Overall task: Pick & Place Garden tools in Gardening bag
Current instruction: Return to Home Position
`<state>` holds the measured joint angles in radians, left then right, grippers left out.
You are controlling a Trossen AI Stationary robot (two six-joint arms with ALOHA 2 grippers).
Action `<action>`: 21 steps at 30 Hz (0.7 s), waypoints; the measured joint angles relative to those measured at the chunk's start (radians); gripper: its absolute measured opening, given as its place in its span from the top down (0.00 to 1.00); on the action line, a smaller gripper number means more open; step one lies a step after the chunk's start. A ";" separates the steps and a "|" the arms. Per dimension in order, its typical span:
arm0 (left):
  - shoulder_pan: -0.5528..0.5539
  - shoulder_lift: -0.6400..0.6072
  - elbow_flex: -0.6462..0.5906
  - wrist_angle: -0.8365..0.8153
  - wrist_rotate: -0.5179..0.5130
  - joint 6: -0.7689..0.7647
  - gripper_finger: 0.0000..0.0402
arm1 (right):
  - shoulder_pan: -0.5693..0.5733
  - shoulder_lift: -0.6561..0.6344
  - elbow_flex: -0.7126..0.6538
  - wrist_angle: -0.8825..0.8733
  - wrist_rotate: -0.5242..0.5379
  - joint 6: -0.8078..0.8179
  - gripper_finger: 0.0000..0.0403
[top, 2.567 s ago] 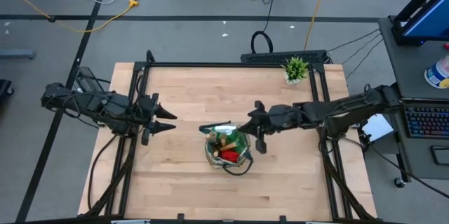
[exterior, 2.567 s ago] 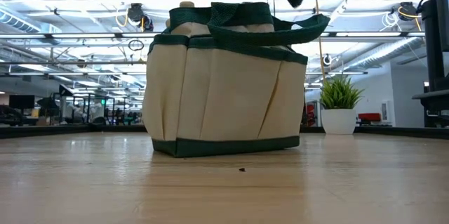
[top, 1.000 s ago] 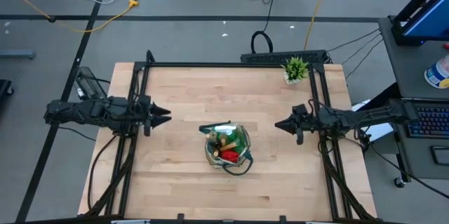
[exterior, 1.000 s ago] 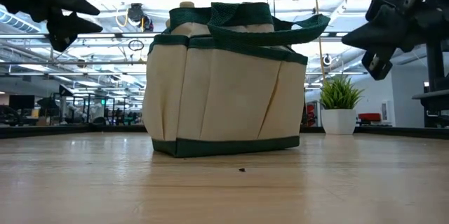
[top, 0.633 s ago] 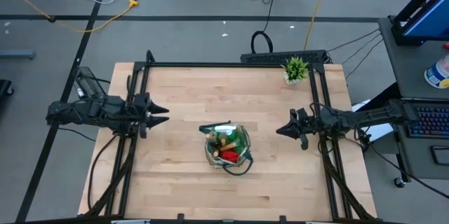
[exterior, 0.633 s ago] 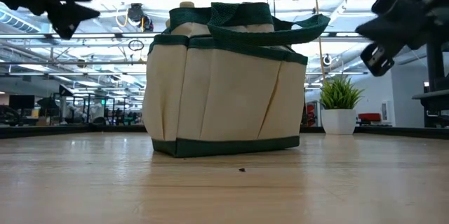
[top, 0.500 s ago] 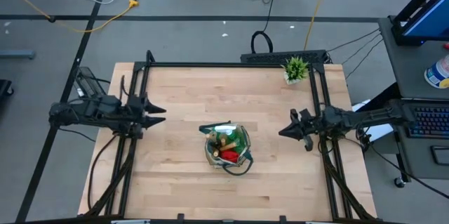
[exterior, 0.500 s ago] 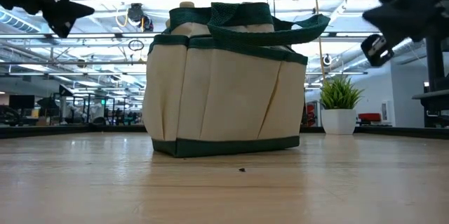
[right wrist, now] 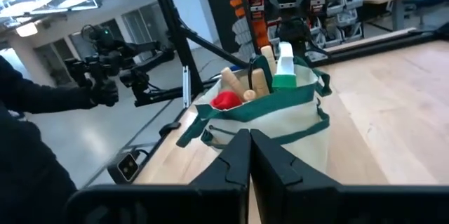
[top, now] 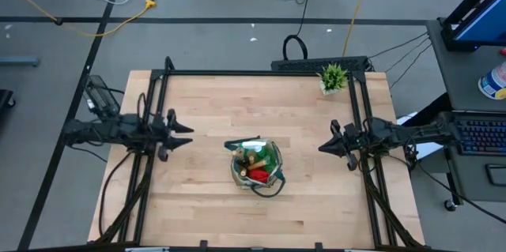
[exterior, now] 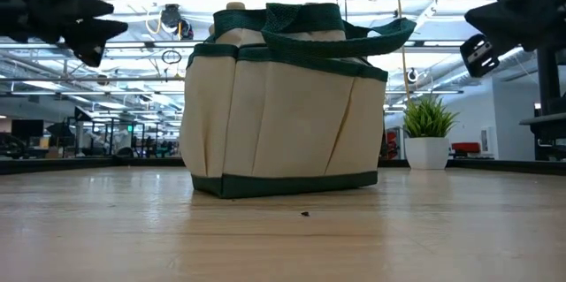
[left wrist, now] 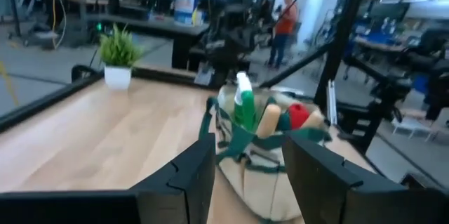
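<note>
We see tools (top: 254, 159) in bag (exterior: 283, 114); left gripper (top: 188, 135) gapes empty, right gripper (top: 321, 148) pinched empty, both well clear of the bag for homing.

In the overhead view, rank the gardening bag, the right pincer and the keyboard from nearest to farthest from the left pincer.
From the left pincer, at the left edge of the table:
1. Gardening bag, mid-table.
2. Right pincer, at the table's right edge.
3. Keyboard, off the table, on the desk at far right.
</note>
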<state>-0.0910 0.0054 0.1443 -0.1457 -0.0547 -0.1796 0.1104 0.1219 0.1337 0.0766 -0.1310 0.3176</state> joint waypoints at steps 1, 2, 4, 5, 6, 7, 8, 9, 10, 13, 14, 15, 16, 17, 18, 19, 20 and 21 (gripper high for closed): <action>0.000 -0.001 -0.022 0.031 0.001 -0.001 0.58 | 0.000 0.000 0.000 -0.002 0.000 -0.006 1.00; 0.000 -0.001 -0.044 0.050 0.001 -0.009 0.58 | 0.000 0.000 0.000 -0.008 0.001 -0.008 1.00; 0.000 0.000 -0.080 0.048 0.002 -0.028 0.58 | 0.000 0.000 -0.004 -0.010 0.003 -0.008 1.00; 0.000 0.000 -0.091 0.071 0.002 -0.034 0.58 | 0.000 0.000 -0.012 -0.005 0.005 -0.008 1.00; 0.000 0.000 -0.101 0.091 0.002 -0.037 0.58 | 0.000 0.000 -0.024 0.004 0.012 -0.004 1.00; 0.001 0.000 -0.105 0.107 0.005 -0.028 0.58 | 0.000 0.000 -0.039 0.016 0.023 0.006 1.00; 0.001 0.002 -0.106 0.109 0.003 -0.021 0.58 | 0.000 0.000 -0.053 0.021 0.029 0.016 1.00; 0.002 0.003 -0.106 0.108 0.002 -0.014 0.58 | 0.000 0.002 -0.065 0.029 0.030 0.025 1.00; 0.003 0.003 -0.106 0.107 0.002 -0.005 0.58 | 0.000 0.001 -0.078 0.046 0.029 0.036 1.00; 0.011 0.003 -0.106 0.106 0.002 -0.001 0.58 | 0.000 0.000 -0.097 0.045 0.026 0.060 1.00; 0.014 0.003 -0.106 0.106 0.002 -0.005 0.58 | 0.000 0.000 -0.099 0.037 0.025 0.059 1.00; 0.016 0.003 -0.106 0.105 0.002 -0.009 0.58 | 0.000 0.000 -0.099 0.038 0.024 0.049 1.00; 0.019 0.003 -0.106 0.105 0.002 -0.009 0.58 | 0.000 0.000 -0.099 0.040 0.024 0.036 1.00; 0.020 0.003 -0.106 0.105 0.002 -0.009 0.58 | 0.000 0.000 -0.100 0.040 0.024 0.023 1.00; 0.023 0.003 -0.106 0.104 0.002 -0.009 0.58 | 0.000 0.000 -0.100 0.039 0.024 0.011 1.00; 0.025 0.003 -0.106 0.104 0.002 -0.009 0.58 | 0.000 0.001 -0.100 0.036 0.023 -0.006 1.00; 0.025 0.003 -0.106 0.104 0.002 -0.010 0.58 | 0.000 0.000 -0.101 0.030 0.023 -0.023 1.00; 0.025 0.003 -0.106 0.103 0.002 -0.009 0.58 | 0.000 0.000 -0.101 0.022 0.025 -0.038 1.00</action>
<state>-0.0658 0.0082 0.0383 -0.0423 -0.0528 -0.1890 0.1101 0.1223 0.0326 0.0982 -0.1065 0.2795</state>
